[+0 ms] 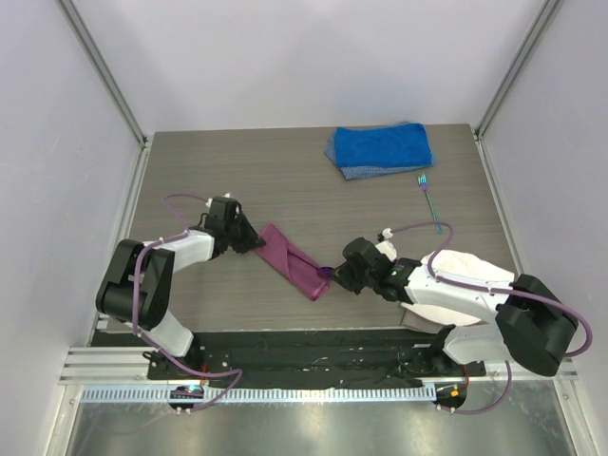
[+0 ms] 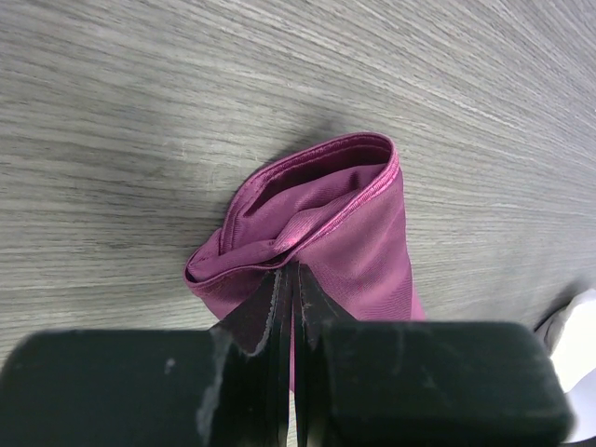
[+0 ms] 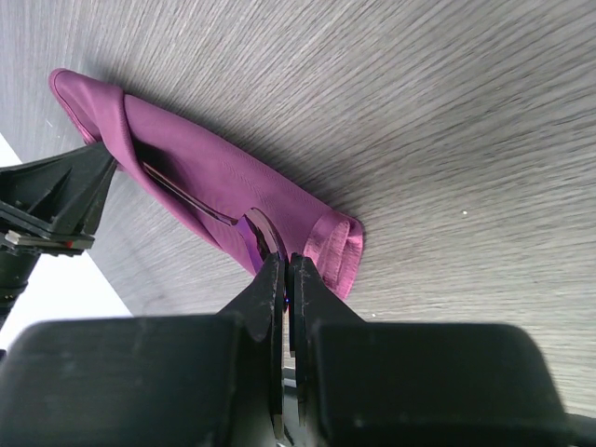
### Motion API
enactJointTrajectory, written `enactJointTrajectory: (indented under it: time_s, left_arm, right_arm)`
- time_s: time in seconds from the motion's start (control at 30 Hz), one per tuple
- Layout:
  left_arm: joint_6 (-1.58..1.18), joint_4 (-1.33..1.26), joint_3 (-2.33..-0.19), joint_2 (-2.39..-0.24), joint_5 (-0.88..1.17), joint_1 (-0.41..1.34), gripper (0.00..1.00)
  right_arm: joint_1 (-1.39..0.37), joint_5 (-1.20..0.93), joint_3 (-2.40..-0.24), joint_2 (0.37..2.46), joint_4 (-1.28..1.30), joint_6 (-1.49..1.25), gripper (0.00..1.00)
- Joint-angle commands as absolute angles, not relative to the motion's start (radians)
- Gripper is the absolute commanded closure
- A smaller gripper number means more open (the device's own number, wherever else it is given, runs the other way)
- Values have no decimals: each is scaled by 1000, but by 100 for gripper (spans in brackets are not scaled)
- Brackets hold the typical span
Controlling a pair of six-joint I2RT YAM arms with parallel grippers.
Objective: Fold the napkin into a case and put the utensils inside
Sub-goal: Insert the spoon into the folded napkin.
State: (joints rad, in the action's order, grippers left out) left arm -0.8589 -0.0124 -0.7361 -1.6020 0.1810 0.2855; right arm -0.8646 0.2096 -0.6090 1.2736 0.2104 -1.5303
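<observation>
The magenta napkin lies on the table folded into a narrow case, slanting from upper left to lower right. My left gripper is shut on a fold at its upper-left end, where the layers gape open. My right gripper sits at the case's lower-right end, shut on the shiny purple bowl of the spoon. The spoon's thin dark handle runs under a flap of the napkin. The teal fork lies alone at the right, away from both grippers.
A thick blue towel lies at the back of the table. A white cloth sits under my right arm near the front right edge. Grey walls close in the table on three sides.
</observation>
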Motion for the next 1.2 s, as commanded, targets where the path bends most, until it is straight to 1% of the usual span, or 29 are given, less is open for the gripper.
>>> enactJointTrajectory:
  time_s: [0.0,0.23,0.6,0.7,0.83,0.97,1.1,1.13,1.17]
  left_arm:
    - [-857,-44,-727,-1577,190,279,96]
    - [-861,-46,-721,-1560,192,279,96]
    - [-859,-34,-716,-1526,192,279,96]
    - [-862,-35,-716,-1525,195,279,96]
    - [-864,-37,-713,-1519,199,279,96]
    - [-865,-34,-712,-1509,199,279,96]
    - [-867,-29,-712,-1496,204,279,96]
    - [-867,-28,-712,-1491,204,279,96]
    - [-865,-23,-715,-1486,203,279,96]
  right_arm:
    - [-880,270,-644,1279,127,-1592,98]
    - [-899,278,-643,1318,80,-1632,96]
    - [-920,321,-630,1354,34,-1664,96]
    - [-922,311,-624,1370,15,-1661,95]
    - [-922,296,-607,1387,-40,-1658,85]
    - [-922,294,-600,1397,-49,-1667,84]
    - [-922,292,-594,1401,-52,-1664,77]
    - [-922,288,-595,1401,-48,-1654,72]
    - [-922,285,-597,1397,-40,-1646,62]
